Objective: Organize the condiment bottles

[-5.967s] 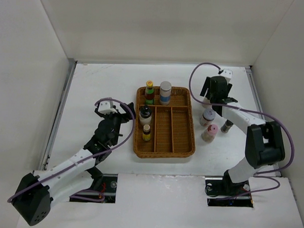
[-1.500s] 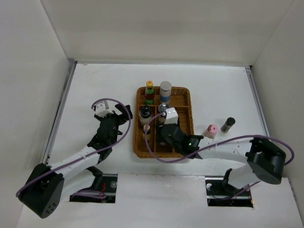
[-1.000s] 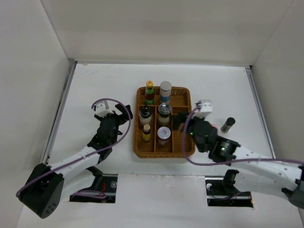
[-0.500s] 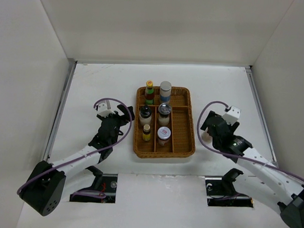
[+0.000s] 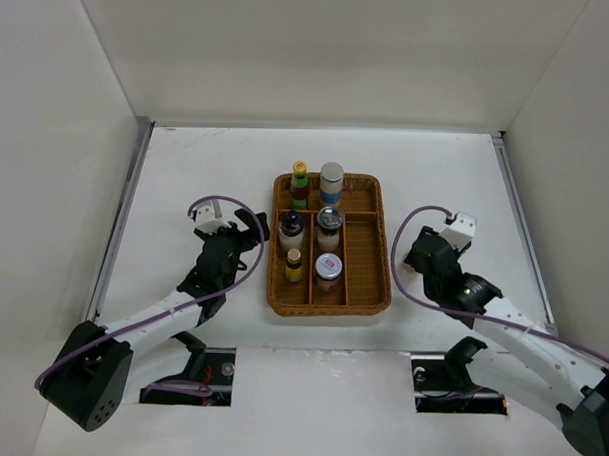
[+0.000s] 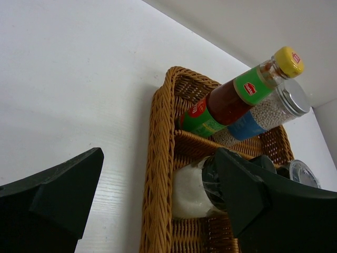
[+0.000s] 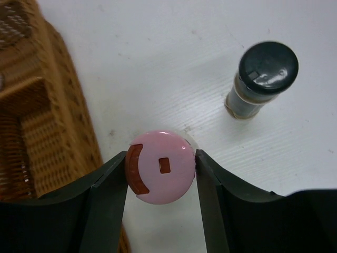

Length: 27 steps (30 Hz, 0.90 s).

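In the right wrist view my right gripper [image 7: 161,157] is shut on the pink-capped bottle [image 7: 160,178], one finger against each side of its cap; the bottle stands on the table just right of the wicker tray [image 7: 73,121]. A dark-capped bottle [image 7: 261,79] stands beyond it. From above, my right gripper [image 5: 416,254] hides both. The tray [image 5: 329,309] holds a green yellow-capped bottle [image 5: 300,184], a blue-labelled jar [image 5: 331,182], a black-capped jar [image 5: 290,230], a silver-capped jar [image 5: 330,227], a small yellow-capped bottle [image 5: 294,265] and a white-lidded jar [image 5: 328,271]. My left gripper [image 5: 246,231] is open and empty at the tray's left rim.
In the left wrist view the tray's woven wall [image 6: 160,174] lies between the open fingers [image 6: 52,195], with the green bottle [image 6: 226,97] and the blue-labelled jar [image 6: 263,113] behind it. White walls enclose the table on three sides.
My right gripper left the tray, swung right and closed on the pink-capped bottle. Two more jars stand in the tray's middle column than six seconds ago. The left arm moved down.
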{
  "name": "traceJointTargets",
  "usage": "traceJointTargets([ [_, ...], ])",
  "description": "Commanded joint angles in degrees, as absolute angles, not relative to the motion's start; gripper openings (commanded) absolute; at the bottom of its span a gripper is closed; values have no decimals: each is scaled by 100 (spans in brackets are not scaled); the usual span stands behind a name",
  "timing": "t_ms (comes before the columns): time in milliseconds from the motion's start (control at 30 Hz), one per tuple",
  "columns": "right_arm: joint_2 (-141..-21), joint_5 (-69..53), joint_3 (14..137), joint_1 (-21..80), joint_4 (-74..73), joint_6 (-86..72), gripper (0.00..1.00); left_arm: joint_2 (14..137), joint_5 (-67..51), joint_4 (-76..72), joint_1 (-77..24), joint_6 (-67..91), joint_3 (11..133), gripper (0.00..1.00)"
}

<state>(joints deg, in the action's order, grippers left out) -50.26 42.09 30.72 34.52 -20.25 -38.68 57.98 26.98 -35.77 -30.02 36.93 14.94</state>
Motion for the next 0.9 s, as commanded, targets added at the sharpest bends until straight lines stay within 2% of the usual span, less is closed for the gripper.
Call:
traceJointTargets([
  [0,-4667,4693,3620,4002,-1354,-3315,39,5836,2663,-3885,-2957,3762,1503,88],
  [200,-5526,4159,4166,4636,-143,-2708,40,5924,2637,-3955,-2949,3771,1512,87],
  [333,-6413,3727,4306,4645,666,-2549,40,5862,2681,-3955,-2940,3762,1485,87],
  [600,-7689,3410,4526,4276,1169,-2452,44,5818,2646,-3937,-2887,3762,1477,87],
  [667,-7778,3463,4544,4250,1134,-2461,54,5801,2637,-3929,-2887,3762,1477,87],
  [767,-7691,3419,4509,4232,1081,-2496,77,5792,2637,-3929,-2887,3762,1477,87],
  [867,-7165,3471,4430,4223,932,-2479,84,5809,2637,-3955,-2896,3762,1477,87],
])
